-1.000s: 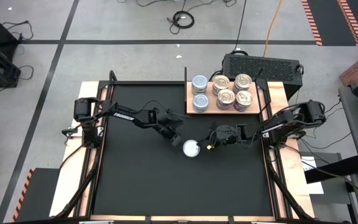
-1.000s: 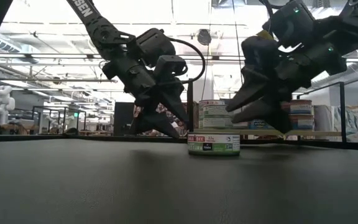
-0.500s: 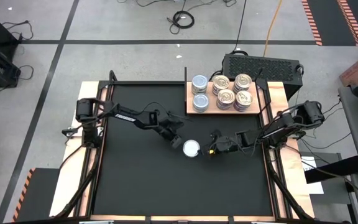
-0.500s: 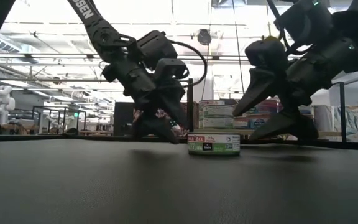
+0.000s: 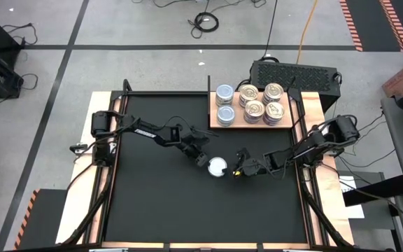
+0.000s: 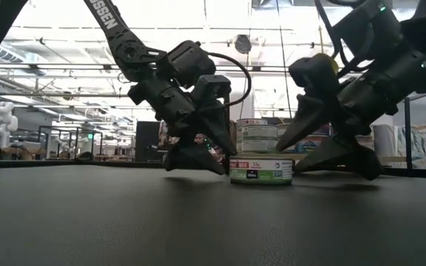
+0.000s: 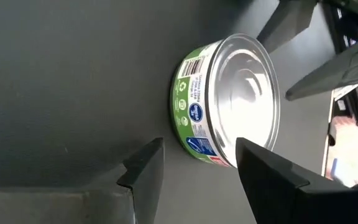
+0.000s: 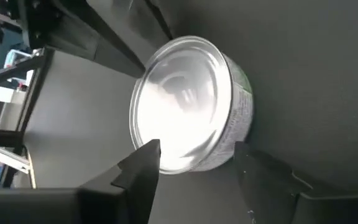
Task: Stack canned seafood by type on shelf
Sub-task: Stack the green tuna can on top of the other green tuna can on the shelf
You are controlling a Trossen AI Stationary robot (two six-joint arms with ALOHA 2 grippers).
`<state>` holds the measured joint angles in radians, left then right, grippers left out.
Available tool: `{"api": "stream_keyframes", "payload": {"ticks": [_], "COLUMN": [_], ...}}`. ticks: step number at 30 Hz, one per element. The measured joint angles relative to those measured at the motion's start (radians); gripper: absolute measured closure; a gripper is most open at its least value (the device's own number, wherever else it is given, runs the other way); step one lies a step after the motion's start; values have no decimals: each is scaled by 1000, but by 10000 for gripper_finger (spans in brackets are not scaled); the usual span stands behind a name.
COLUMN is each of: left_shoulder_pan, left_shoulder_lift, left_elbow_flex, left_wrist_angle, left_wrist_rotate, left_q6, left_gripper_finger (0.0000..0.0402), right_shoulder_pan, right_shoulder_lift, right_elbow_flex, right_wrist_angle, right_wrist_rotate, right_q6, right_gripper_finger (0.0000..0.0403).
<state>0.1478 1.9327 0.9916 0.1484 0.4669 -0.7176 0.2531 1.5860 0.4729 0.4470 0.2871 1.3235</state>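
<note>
1. I had one loose tin (image 5: 217, 166) lying flat on the black mat (image 5: 152, 210) of the worktop, well short of the wooden shelf (image 5: 254, 122), with its plain silvery top up and a green label round its side.
2. Over the last second my right gripper (image 5: 238, 170) had dropped from above the mat to tin height and slid in just beside the tin. Its jaws were apart, both fingers just short of the tin, with nothing clamped between them.
3. My left gripper (image 5: 200, 159) had also crept closer on the opposite side and sat low by the tin, jaws apart and empty.
4. The tin itself had shifted slightly toward the right gripper in the low view, so I judged something had nudged it, though I could not tell which finger touched it.
5. On the shelf, the plain-topped tins (image 5: 224, 93) stood in one column and the pull-tab tins (image 5: 273, 92) in another group.
6. I read this as the start of a pick: the loose tin belonged with the plain-topped column.
</note>
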Motion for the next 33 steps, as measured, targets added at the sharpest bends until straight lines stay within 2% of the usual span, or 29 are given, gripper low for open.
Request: {"api": "stream_keyframes", "payload": {"ticks": [8, 17, 20, 25, 28, 33], "left_shoulder_pan": [0, -7, -12, -12, -13, -12], "left_shoulder_lift": [0, 0, 0, 0, 0, 0], "left_elbow_flex": [0, 0, 0, 0, 0, 0], "left_wrist_angle": [-1, 2, 2, 0, 2, 4], "left_wrist_rotate": [0, 2, 24, 61, 68, 80], "left_q6": [-39, -89, -89, -89, -89, -86], "left_gripper_finger": [204, 207, 231, 295, 324, 348], "right_shoulder_pan": [-3, -4, -4, -5, -5, -7], "right_shoulder_lift": [45, 49, 49, 49, 50, 50], "right_elbow_flex": [1, 1, 2, 2, 2, 2], "right_wrist_angle": [23, 45, 51, 61, 59, 55], "right_wrist_rotate": [5, 2, 2, 2, 1, 10], "right_q6": [3, 3, 1, -1, -3, -25], "right_gripper_finger": [240, 324, 356, 396, 399, 402]}}
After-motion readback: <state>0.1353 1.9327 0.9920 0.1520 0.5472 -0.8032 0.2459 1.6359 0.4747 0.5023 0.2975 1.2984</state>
